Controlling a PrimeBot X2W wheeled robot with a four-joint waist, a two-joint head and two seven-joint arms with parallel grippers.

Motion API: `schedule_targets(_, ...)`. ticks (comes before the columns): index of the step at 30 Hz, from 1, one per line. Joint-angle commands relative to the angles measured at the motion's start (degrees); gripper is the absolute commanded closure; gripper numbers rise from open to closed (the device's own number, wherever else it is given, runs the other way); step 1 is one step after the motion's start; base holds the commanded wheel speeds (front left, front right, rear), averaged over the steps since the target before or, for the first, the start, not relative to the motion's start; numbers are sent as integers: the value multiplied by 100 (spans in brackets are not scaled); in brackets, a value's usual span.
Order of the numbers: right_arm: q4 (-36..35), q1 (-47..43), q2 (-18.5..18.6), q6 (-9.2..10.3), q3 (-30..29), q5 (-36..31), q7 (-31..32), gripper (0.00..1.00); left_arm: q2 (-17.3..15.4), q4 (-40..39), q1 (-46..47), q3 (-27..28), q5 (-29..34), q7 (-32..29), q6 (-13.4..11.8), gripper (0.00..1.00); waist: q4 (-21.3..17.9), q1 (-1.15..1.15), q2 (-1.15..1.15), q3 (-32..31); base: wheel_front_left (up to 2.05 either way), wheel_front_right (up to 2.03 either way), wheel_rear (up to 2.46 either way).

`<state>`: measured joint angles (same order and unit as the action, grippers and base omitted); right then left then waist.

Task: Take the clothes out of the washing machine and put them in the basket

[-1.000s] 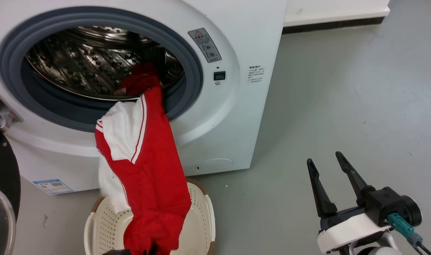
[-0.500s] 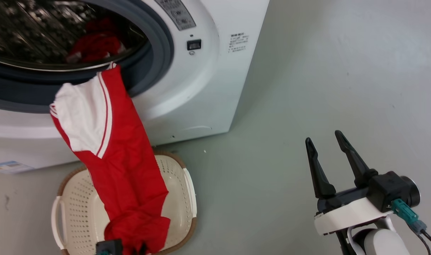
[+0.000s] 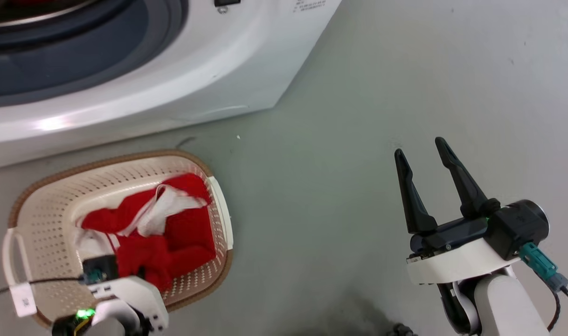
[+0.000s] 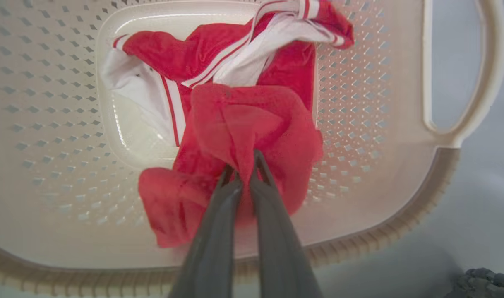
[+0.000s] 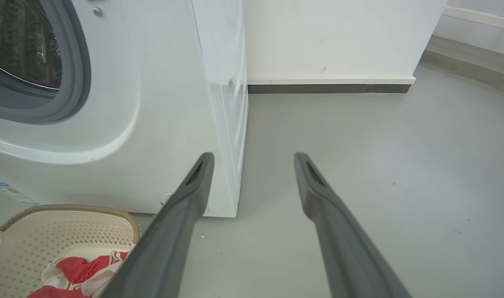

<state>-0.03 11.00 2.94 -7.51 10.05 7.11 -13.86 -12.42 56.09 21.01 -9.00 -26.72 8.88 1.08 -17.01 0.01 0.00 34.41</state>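
Red clothes (image 3: 167,233) with white stripes lie bunched in the cream basket (image 3: 46,210) on the floor before the white washing machine (image 3: 125,93). In the left wrist view my left gripper (image 4: 243,159) is shut on a fold of the red clothes (image 4: 235,120) over the basket (image 4: 380,124). In the head view the left wrist (image 3: 121,298) hovers at the basket's near side, its fingers hidden. My right gripper (image 3: 419,149) stands open over bare floor to the right, holding nothing. The right wrist view shows its gripper (image 5: 254,159), the washing machine (image 5: 152,103) and the basket (image 5: 49,231).
Grey floor (image 3: 335,140) stretches to the right of the machine. A white wall with a dark skirting board (image 5: 326,88) runs behind. A small paper tag (image 3: 23,298) hangs by the basket's handle.
The head camera has tilted down. The garment that hung from the porthole into the basket now lies wholly in the basket, with my left gripper lowered over it. The right gripper has come down too, still open.
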Motion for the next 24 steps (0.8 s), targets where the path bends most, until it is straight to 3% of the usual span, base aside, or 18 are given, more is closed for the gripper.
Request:
schedule_targets(1, -30, 115, -12, 4, 16, 40, -41, 0, -40, 79, 179, 17, -13, 63, 17, 100, -131, -1, 0, 339, 0, 0, 0)
schedule_targets(9, -90, 323, -12, 4, 164, 172, -127, 0, -359, 835, 1202, 87, 26, 325, -49, 100, -355, -1, 0, 944, 0, 0, 0)
schedule_targets(16, -75, 345, -12, 4, 229, 288, -131, 0, -449, 1407, 1604, -45, 114, 316, -127, 100, -483, -1, 0, 1058, 0, 0, 0)
schedule_targets(19, -87, 324, -12, 4, 222, 293, -133, 0, -409, 1530, 1692, -24, 67, 333, -175, 0, -483, -1, 0, 1065, 0, 0, 0)
schedule_targets(24, -53, 350, -10, 4, 266, 265, -134, 0, -332, 1650, 1647, -63, 41, 327, -173, 0, -412, -1, 0, 878, 0, 0, 0)
